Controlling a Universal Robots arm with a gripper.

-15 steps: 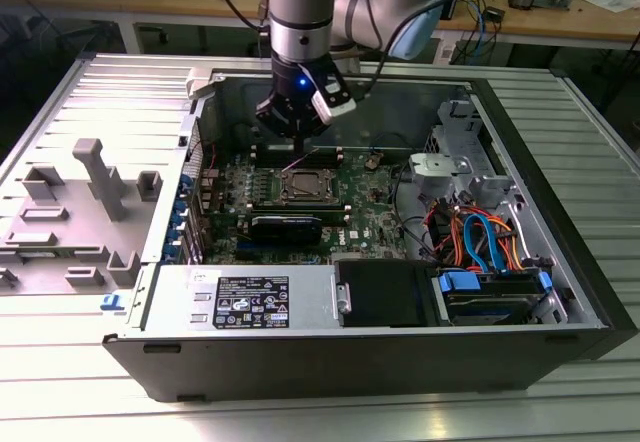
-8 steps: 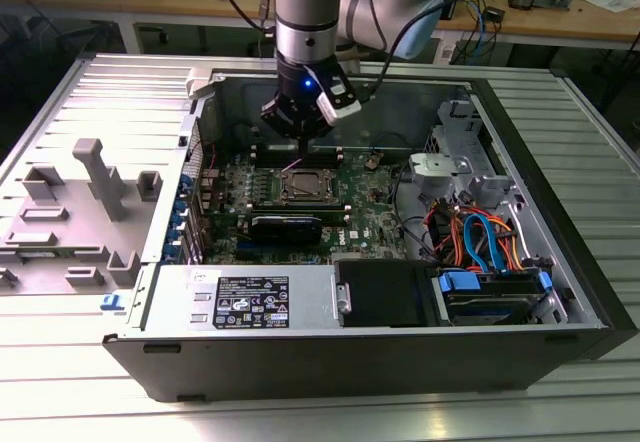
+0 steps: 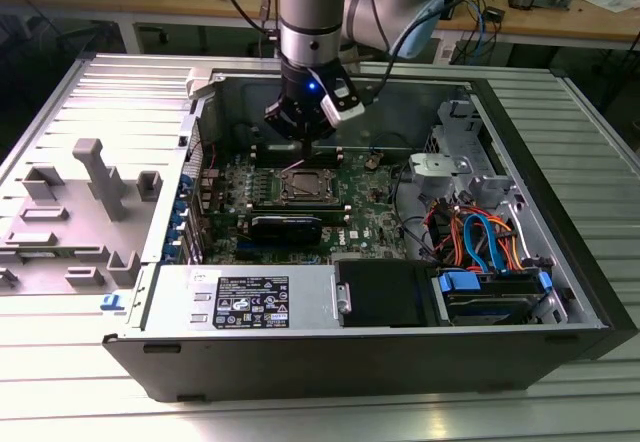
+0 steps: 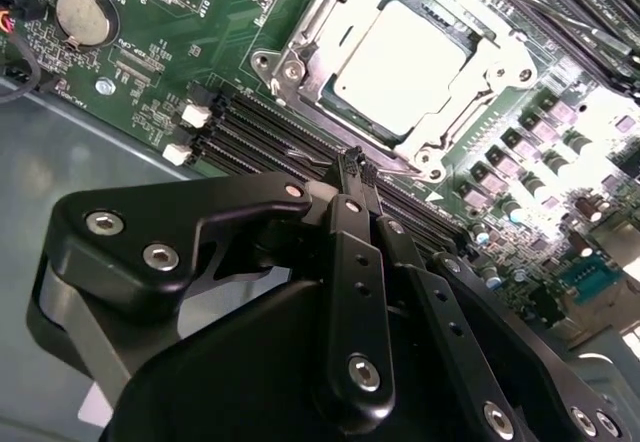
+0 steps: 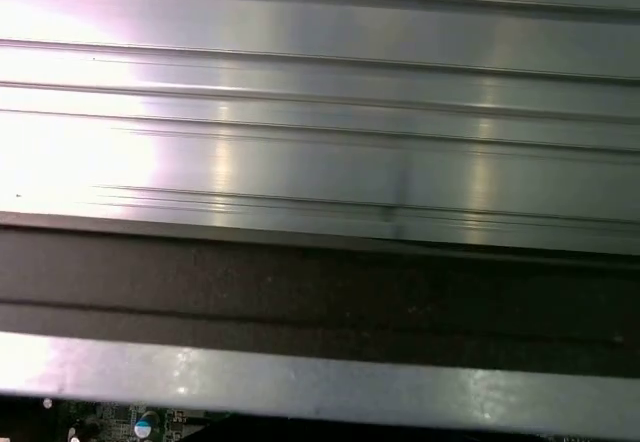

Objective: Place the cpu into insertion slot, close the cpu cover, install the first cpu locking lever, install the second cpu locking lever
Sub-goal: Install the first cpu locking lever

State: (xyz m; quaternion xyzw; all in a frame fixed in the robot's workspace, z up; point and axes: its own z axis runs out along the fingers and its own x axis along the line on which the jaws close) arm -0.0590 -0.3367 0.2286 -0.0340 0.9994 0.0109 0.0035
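gripper (image 4: 357,167) hangs just above the green motherboard (image 4: 170,22), fingers pressed together with nothing between them. the cpu (image 4: 400,67) sits in the insertion slot (image 4: 290,70), the cpu cover (image 4: 505,57) lying flat around it, inside the open computer case (image 3: 560,162).

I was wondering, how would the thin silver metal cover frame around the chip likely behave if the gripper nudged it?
The thin silver metal cover frame looks like sheet metal, so it is probably light and easily bent by a hard push. It lies flat over the flat square silver chip, so a sideways nudge would likely slide off its smooth surface. The gripper sits beside it, fingers together.
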